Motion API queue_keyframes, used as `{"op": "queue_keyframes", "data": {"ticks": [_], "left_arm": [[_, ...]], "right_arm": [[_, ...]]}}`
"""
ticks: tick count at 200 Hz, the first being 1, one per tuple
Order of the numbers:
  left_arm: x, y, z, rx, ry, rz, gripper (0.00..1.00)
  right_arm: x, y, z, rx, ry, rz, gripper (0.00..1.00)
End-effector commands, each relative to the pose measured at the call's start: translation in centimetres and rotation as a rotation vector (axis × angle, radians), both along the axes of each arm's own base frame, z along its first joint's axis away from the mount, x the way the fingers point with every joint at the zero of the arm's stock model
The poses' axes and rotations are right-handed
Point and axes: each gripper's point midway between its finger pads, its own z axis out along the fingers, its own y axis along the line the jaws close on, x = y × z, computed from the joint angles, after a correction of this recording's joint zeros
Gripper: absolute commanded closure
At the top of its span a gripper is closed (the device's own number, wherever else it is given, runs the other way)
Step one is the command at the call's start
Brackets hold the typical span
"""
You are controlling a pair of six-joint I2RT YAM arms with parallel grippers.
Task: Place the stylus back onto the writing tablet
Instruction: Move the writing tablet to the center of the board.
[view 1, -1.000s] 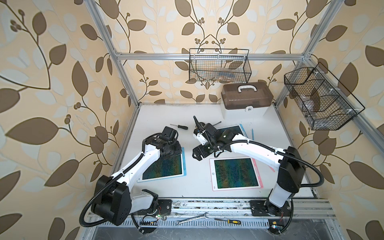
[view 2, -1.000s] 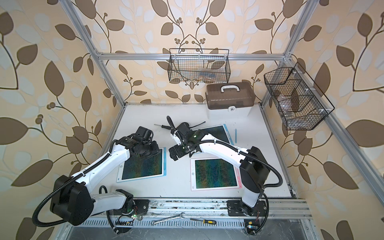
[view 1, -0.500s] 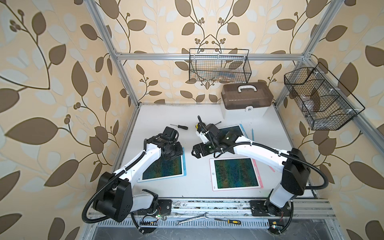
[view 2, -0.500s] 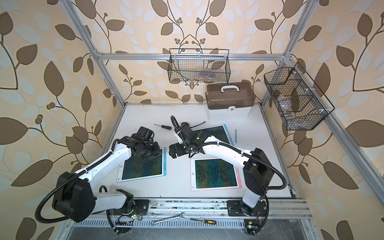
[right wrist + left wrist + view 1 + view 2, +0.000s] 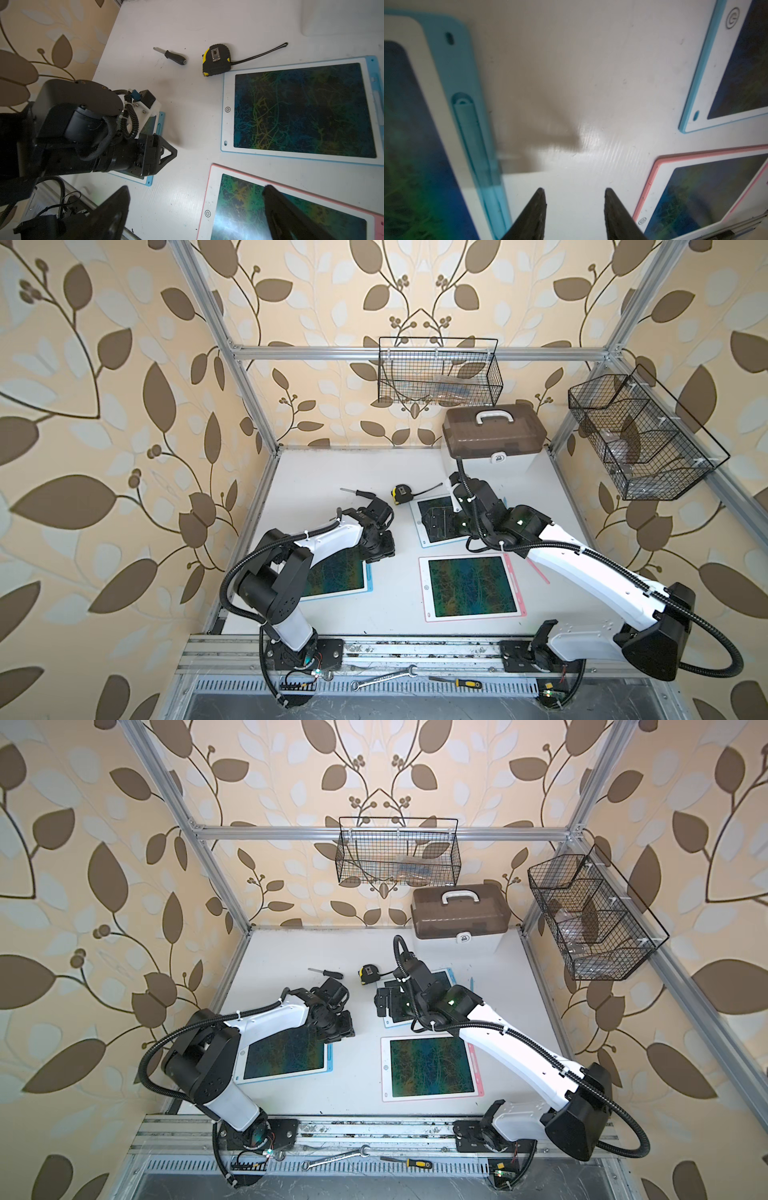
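A light-blue stylus (image 5: 471,133) lies in the slot on the blue edge of the left writing tablet (image 5: 436,83), which both top views show under my left arm (image 5: 332,576). My left gripper (image 5: 574,191) is open and empty over bare table just beside that edge (image 5: 380,549). Over the back blue-edged tablet (image 5: 415,518) hangs my right gripper (image 5: 436,522), open wide with nothing between its fingers (image 5: 196,188). A pink-edged tablet (image 5: 471,587) lies at the front, and a pink stylus (image 5: 539,572) rests on the table to its right.
A black-handled screwdriver (image 5: 357,492) and a yellow-black tape measure (image 5: 400,493) lie behind the grippers. A brown-lidded toolbox (image 5: 494,435) stands at the back right. Wire baskets hang on the back wall (image 5: 436,373) and the right wall (image 5: 636,439).
My right gripper has moved from the table's middle back and to the right over the back tablet, opening a bit wider. The left gripper's jaws have spread, and it has shifted slightly.
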Motion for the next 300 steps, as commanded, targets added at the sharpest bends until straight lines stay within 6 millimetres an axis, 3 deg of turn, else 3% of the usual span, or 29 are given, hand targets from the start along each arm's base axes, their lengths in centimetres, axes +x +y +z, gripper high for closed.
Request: {"op": "queue_keyframes", "data": {"ticks": [1, 40, 103, 166, 300], "left_arm": [[2.1, -0.3, 0.7, 0.021, -0.05, 0.051, 0.53], [2.0, -0.3, 0.5, 0.059, -0.053, 0.059, 0.48], [0.9, 0.2, -0.8, 0.113, -0.025, 0.075, 0.42], [-0.5, 1.5, -2.1, 0.165, 0.013, 0.069, 0.41], [-3.8, 5.1, -2.5, 0.246, 0.031, 0.098, 0.39]], "right_arm": [[-0.2, -2.9, -1.7, -0.07, 0.04, -0.048, 0.0], [0.4, -4.5, -2.0, -0.068, 0.068, -0.059, 0.0], [0.9, -4.8, -2.3, -0.04, 0.061, -0.063, 0.0], [0.2, -4.9, -3.2, -0.03, 0.069, -0.072, 0.0], [0.5, -3.6, -3.6, -0.048, 0.076, -0.044, 0.0]]}}
